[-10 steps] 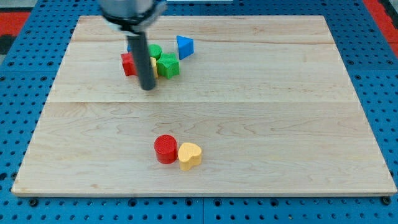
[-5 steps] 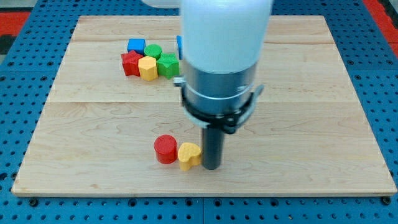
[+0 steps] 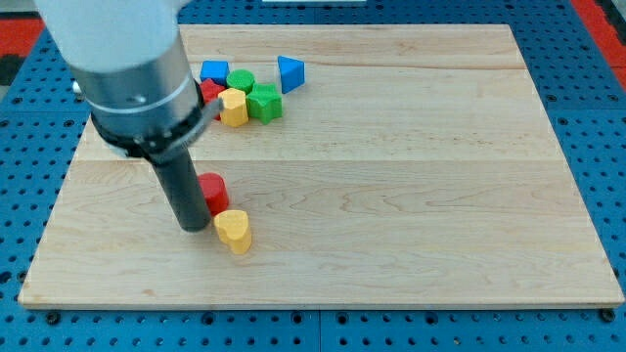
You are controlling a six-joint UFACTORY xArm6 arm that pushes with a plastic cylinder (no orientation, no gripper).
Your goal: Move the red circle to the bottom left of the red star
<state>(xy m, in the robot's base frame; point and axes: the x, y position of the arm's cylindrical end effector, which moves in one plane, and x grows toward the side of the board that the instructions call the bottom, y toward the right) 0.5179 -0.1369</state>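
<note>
The red circle [image 3: 214,191] lies left of the board's middle, partly hidden behind my rod. My tip [image 3: 192,226] rests on the board just left of and below it, touching or nearly touching it. A yellow heart [image 3: 234,231] sits just below and right of the red circle. The red star [image 3: 209,92] is at the view's top left, mostly hidden behind the arm's body, in a cluster with other blocks.
Beside the red star stand a blue square [image 3: 215,71], a green circle [image 3: 242,80], a yellow block [image 3: 233,107], a green star [image 3: 264,102] and a blue triangle [image 3: 290,71]. The wooden board [image 3: 440,196] lies on a blue pegboard.
The red circle and yellow heart have shifted left, the circle also upward. My rod moved from right of the heart to left of the circle.
</note>
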